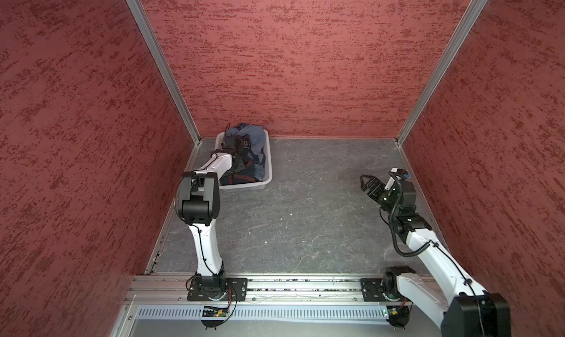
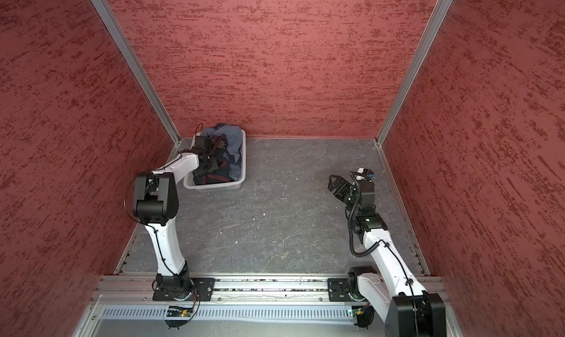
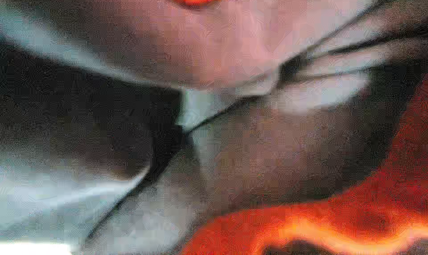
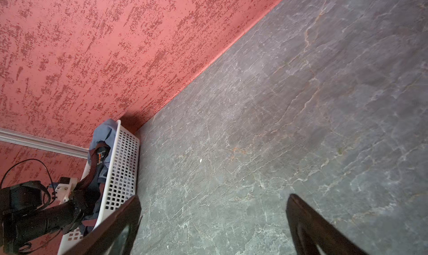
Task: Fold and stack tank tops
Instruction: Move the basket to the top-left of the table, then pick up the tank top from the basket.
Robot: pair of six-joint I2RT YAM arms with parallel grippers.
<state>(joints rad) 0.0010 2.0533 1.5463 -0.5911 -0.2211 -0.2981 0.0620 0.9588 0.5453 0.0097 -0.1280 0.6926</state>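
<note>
Both tank tops lie crumpled in the white perforated basket (image 1: pixel 244 187) (image 2: pixel 214 187) at the far left corner. The slate blue-grey tank top (image 1: pixel 253 136) (image 2: pixel 234 136) (image 4: pixel 102 133) fills the far end. The dark navy tank top (image 1: pixel 235 178) (image 2: pixel 214 176) (image 4: pixel 95 172) with maroon trim lies at the near end. My left gripper (image 1: pixel 241 164) (image 2: pixel 208 164) reaches down into the navy cloth, its fingers buried there. The left wrist view shows only blurred dark cloth (image 3: pixel 92 115) with reddish trim (image 3: pixel 347 207). My right gripper (image 1: pixel 365 182) (image 2: pixel 331 182) (image 4: pixel 214 196) hovers open and empty over the right side of the table.
The basket stands against the back wall, close to the left wall and its metal corner post (image 1: pixel 171 84). The grey stone-patterned tabletop (image 1: pixel 305 213) spreads between the two arms. Red textured walls close in three sides. The arm bases sit on a rail (image 1: pixel 290 286) at the front.
</note>
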